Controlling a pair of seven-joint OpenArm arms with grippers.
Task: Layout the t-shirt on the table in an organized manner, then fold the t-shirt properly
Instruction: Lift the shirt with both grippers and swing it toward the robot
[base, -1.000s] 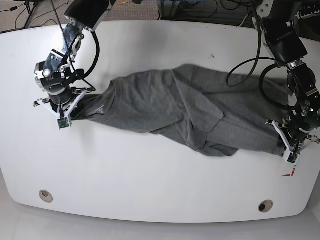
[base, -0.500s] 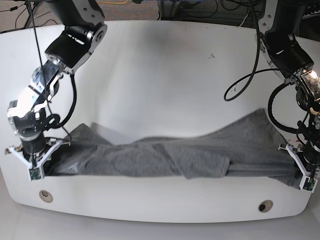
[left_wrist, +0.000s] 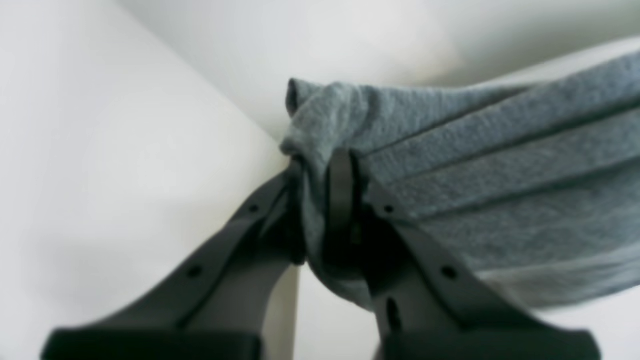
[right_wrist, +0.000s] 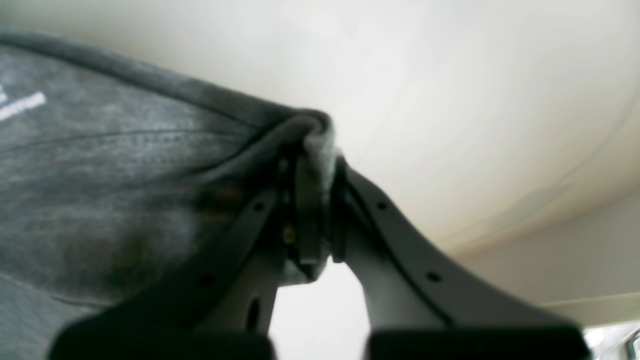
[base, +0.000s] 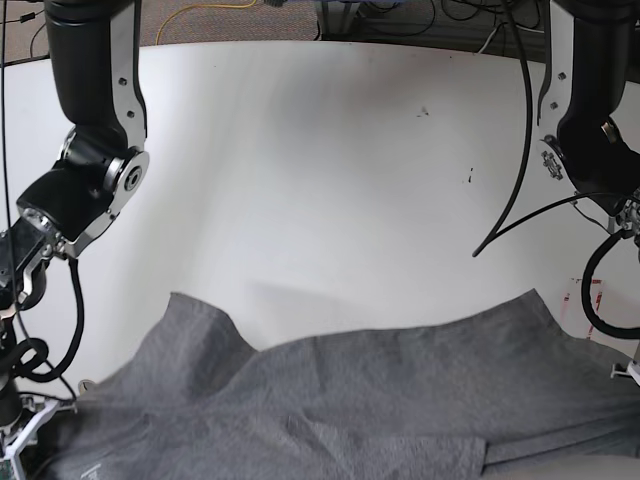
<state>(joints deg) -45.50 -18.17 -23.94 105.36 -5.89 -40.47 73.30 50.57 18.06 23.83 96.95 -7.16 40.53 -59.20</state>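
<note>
The grey t-shirt (base: 350, 400) is stretched wide across the near part of the white table (base: 320, 180), and its lower part runs off the bottom of the base view. In the left wrist view my left gripper (left_wrist: 320, 165) is shut on a bunched edge of the t-shirt (left_wrist: 500, 190). In the right wrist view my right gripper (right_wrist: 315, 160) is shut on a folded hem of the t-shirt (right_wrist: 125, 190). In the base view the right gripper (base: 15, 450) sits at the bottom left corner. The left one is cut off at the right edge.
A red-and-white sticker (base: 590, 295) lies near the right edge of the table. Small dark specks (base: 424, 111) mark the far part. A black cable (base: 520, 190) hangs from the arm on the right. More cables (base: 400, 20) lie on the floor beyond the far edge.
Both arms have pulled toward the near edge, dragging the t-shirt from the middle of the table to the front. The cloth is now spread wider and covers the grommets.
</note>
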